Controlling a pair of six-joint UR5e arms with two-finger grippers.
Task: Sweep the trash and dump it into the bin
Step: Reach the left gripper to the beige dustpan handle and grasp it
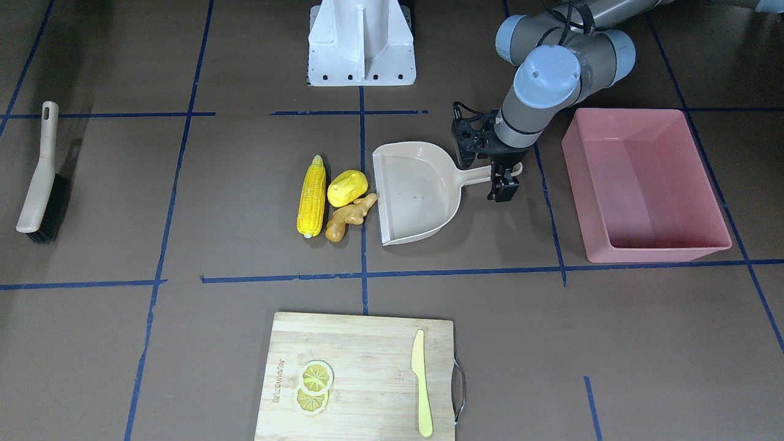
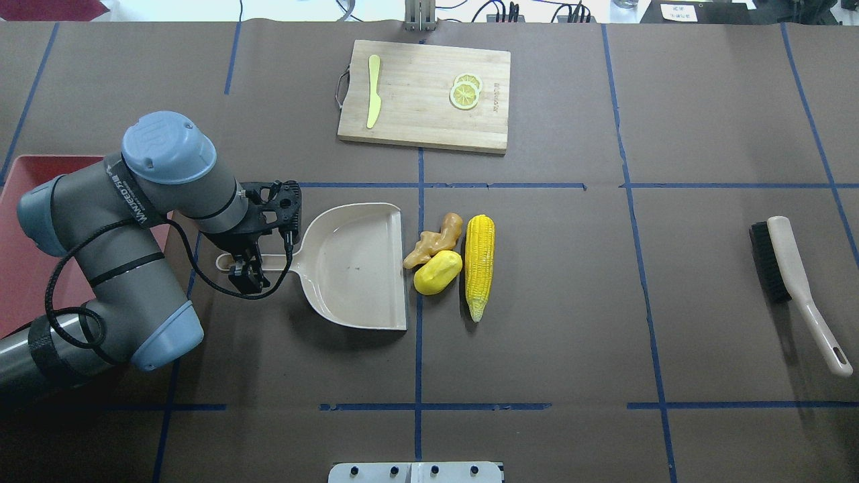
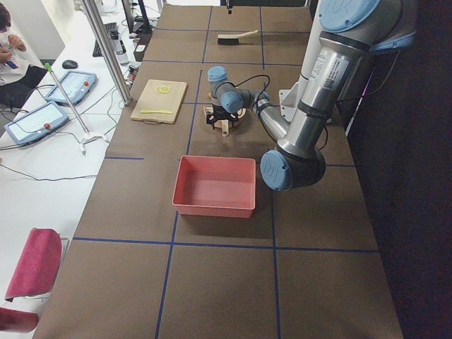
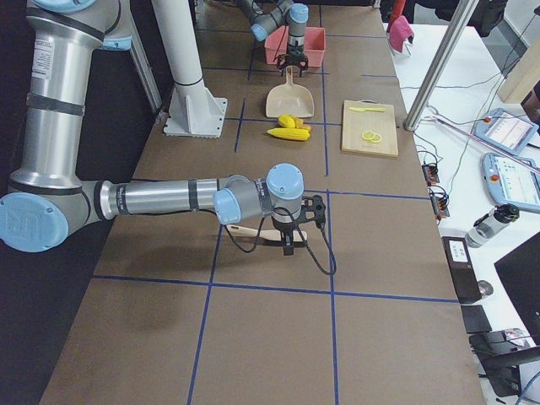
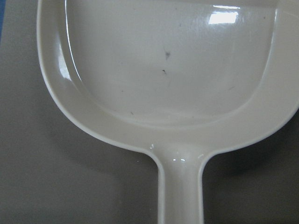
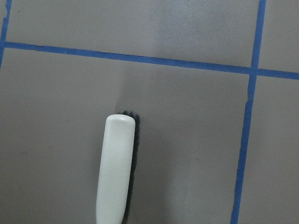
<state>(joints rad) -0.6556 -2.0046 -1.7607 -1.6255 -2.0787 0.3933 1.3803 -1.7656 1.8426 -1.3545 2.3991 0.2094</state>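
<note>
The trash lies in a cluster: a corn cob [image 1: 311, 197], a yellow lump [image 1: 347, 187] and a ginger root [image 1: 350, 215], just off the open edge of the beige dustpan [image 1: 416, 196]. My left gripper [image 1: 505, 184] sits low over the dustpan's handle with its jaws open; the left wrist view shows the pan [image 5: 163, 70] empty. The pink bin [image 1: 655, 254] stands empty beside that arm. My right gripper [image 4: 288, 246] hovers over the hand brush [image 6: 117, 168]. It shows only in the exterior right view, and it is open.
A wooden cutting board [image 1: 361, 380] with two lemon slices [image 1: 313, 386] and a pale knife [image 1: 420, 380] lies at the operators' side. The brush [image 1: 40, 177] lies flat far from the trash. The white robot base [image 1: 361, 43] stands behind the dustpan.
</note>
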